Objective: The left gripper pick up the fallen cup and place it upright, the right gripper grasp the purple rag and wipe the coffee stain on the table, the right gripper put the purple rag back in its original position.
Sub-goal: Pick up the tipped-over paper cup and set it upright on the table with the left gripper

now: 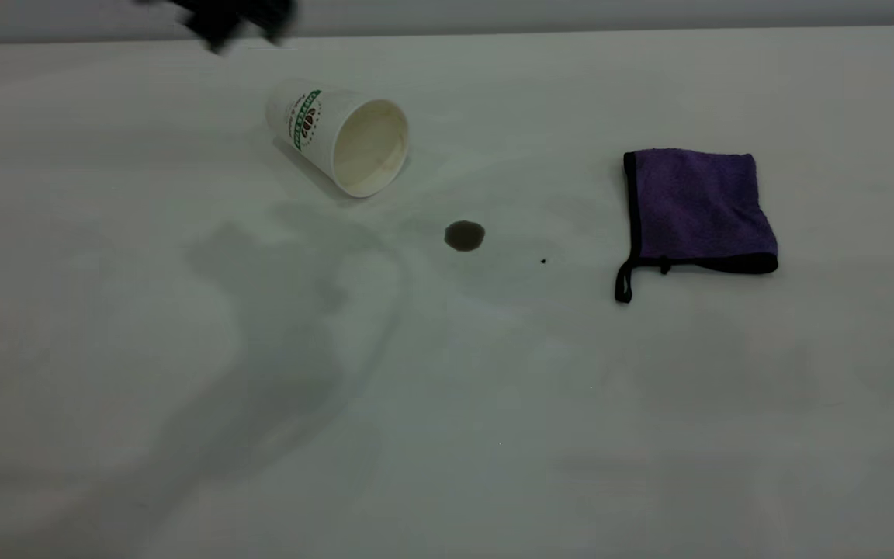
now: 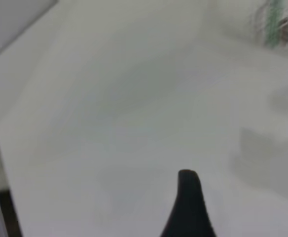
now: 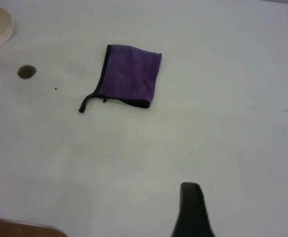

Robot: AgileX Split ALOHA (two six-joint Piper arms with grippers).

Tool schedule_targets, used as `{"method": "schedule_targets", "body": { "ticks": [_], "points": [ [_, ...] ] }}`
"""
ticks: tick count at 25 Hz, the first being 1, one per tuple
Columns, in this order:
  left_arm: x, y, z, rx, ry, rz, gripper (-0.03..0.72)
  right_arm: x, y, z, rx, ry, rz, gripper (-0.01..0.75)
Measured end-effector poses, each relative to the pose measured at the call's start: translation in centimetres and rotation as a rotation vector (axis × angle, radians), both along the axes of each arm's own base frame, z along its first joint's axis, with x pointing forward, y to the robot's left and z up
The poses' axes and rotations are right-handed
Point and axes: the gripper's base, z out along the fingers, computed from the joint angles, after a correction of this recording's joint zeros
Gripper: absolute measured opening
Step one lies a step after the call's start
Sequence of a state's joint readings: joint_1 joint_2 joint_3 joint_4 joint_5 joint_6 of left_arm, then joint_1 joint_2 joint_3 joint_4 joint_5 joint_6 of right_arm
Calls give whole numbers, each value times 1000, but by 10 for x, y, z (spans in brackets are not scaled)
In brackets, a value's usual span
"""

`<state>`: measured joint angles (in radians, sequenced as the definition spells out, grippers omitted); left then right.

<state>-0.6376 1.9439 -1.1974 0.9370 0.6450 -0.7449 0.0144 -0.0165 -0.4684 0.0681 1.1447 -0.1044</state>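
Lying on its side, the cup (image 1: 338,136) shows a green-ringed logo I cannot read, beside the coffee stain (image 1: 464,235); the purple rag (image 1: 695,210) lies apart. My left gripper (image 1: 233,19) hovers to the left of the cup.

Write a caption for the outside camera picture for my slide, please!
Paper cup tipped over, coffee stain beside it, purple rag waiting on the table.
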Motion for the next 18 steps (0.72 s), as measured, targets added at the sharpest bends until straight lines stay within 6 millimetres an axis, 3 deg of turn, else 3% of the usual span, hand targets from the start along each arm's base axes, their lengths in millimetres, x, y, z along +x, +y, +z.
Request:
{"method": "schedule_targets", "body": {
  "ticks": [6, 10, 18],
  "points": [
    [26, -34, -45, 68, 15, -99, 642, 0, 0, 0, 0, 0, 0, 588],
    [40, -45, -78, 128, 54, -156, 634, 0, 0, 0, 0, 0, 0, 588],
    [68, -62, -122, 247, 5, -275, 612, 0, 0, 0, 0, 0, 0, 588]
  ]
}}
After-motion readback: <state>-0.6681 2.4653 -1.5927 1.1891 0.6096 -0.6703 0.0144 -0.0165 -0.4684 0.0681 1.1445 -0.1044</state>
